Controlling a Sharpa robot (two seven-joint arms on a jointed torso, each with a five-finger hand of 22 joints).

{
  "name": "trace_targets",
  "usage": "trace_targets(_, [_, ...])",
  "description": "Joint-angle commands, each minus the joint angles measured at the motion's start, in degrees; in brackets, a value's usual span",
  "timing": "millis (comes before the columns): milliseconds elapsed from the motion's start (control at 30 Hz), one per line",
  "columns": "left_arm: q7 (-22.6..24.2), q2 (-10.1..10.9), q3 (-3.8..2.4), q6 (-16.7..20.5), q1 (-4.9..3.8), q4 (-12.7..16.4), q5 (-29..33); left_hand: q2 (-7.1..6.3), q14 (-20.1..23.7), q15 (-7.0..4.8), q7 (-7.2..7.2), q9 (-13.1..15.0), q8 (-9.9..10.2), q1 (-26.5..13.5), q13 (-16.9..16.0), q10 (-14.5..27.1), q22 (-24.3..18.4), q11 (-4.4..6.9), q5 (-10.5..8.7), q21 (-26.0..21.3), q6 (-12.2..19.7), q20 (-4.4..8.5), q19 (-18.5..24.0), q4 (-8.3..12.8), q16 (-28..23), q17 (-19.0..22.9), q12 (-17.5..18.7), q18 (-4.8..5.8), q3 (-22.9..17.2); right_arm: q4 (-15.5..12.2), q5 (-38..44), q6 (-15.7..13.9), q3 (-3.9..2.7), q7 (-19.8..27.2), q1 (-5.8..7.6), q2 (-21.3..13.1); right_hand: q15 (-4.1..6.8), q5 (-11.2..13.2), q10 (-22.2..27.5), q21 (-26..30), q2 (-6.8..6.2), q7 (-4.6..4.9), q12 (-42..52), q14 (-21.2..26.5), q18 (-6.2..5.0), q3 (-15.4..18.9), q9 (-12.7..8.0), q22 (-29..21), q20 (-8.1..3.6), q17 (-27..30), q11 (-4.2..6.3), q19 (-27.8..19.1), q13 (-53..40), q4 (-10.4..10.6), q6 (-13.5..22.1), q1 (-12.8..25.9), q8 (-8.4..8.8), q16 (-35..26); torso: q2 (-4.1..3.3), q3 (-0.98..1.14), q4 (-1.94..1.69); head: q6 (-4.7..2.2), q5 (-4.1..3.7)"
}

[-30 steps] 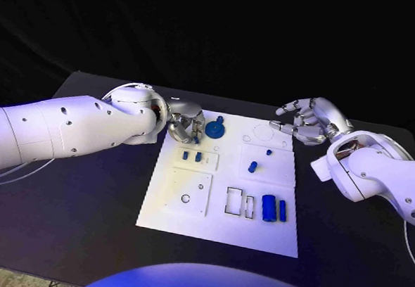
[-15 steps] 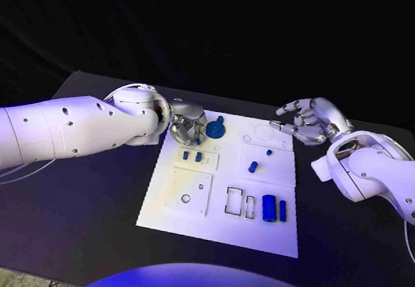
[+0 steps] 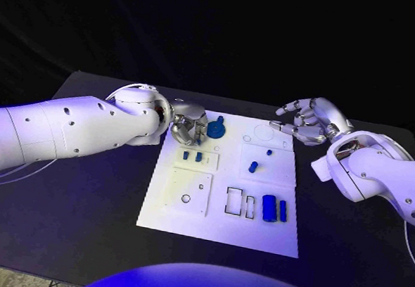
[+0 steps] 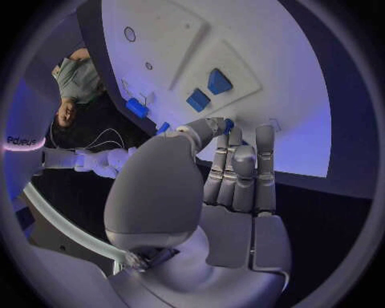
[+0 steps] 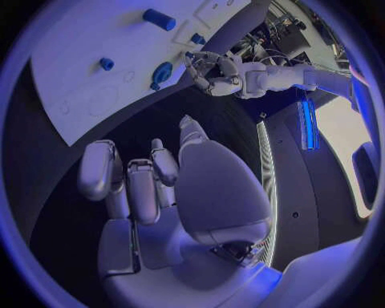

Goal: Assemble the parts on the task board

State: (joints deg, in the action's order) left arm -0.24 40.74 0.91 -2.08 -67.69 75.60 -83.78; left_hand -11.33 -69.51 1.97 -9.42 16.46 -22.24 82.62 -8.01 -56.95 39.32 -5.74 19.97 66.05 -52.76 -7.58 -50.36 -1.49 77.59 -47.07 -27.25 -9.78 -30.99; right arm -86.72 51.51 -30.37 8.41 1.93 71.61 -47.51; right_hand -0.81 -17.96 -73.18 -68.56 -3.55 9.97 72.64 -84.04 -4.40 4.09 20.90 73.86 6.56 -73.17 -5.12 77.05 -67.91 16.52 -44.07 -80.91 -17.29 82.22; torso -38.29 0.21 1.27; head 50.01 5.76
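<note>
The white task board (image 3: 221,219) lies in the middle of the black table. A round blue part with a stub handle (image 3: 214,129) sits at its far left corner, also seen as the blue round part (image 5: 163,71). My left hand (image 3: 186,129) hovers just left of it with fingers drawn together against the thumb, and I see a small blue piece held; a sliver of it (image 4: 228,122) peeks past its fingertips (image 4: 240,138). My right hand (image 3: 307,123) hangs over the board's far right corner, fingers bent and apart, empty. Two small blue pieces (image 3: 192,156) stand in a left recess.
More blue parts sit on the board: a peg (image 3: 253,167), a tiny piece (image 3: 269,152), and two upright blocks (image 3: 274,209) beside empty rectangular slots (image 3: 233,200). A square plate with a hole (image 3: 188,192) lies at the left. Black table (image 3: 79,191) surrounds the board.
My left hand has crept slightly right, closer to the round blue part. The right hand and the parts on the board have stayed put.
</note>
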Motion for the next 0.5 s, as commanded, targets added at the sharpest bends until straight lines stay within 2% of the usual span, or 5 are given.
trace_targets(33, [-0.71, -0.38, -0.01, -1.92, 0.01, -0.1, 0.36, 0.06, 0.02, -0.12, 0.12, -0.08, 0.21, -0.39, 0.05, -0.54, 0.0, -0.03, -0.05, 0.08, -0.39, 0.08, 0.23, 0.2, 0.01, 0.03, 0.34, -0.86, 0.24, -0.02, 0.39, 0.08, -0.02, 0.16, -0.04, 0.03, 0.38, -0.38, 0.01, 0.17, 0.52, -0.19, -0.09, -1.93, -1.13, -0.15, -0.06, -0.07, -0.07, 0.03, 0.29, -0.07, -0.03, 0.04, 0.4, 0.21, -0.19, -0.27, 0.02, -0.01, 0.01, -0.01, -0.04])
trace_targets(500, [-1.81, -0.54, 0.02, -2.81, 0.01, -0.52, 0.24, -0.3, 1.31, 0.3, -0.22, -0.5, 1.29, -0.83, 0.73, 0.98, -0.24, -0.59, -0.05, -0.3, 0.28, -0.2, 0.53, 0.07, -0.45, 1.87, 2.1, -0.8, 0.24, -0.03, 0.39, 0.04, -0.02, 0.19, -0.04, -0.01, 0.38, -0.38, 0.01, 0.17, 0.52, -0.19, -0.09, -1.93, -1.13, -0.15, -0.06, -0.07, -0.07, 0.03, 0.29, -0.07, -0.03, 0.04, 0.4, 0.21, -0.19, -0.27, 0.05, -0.04, -0.06, -0.01, -0.1])
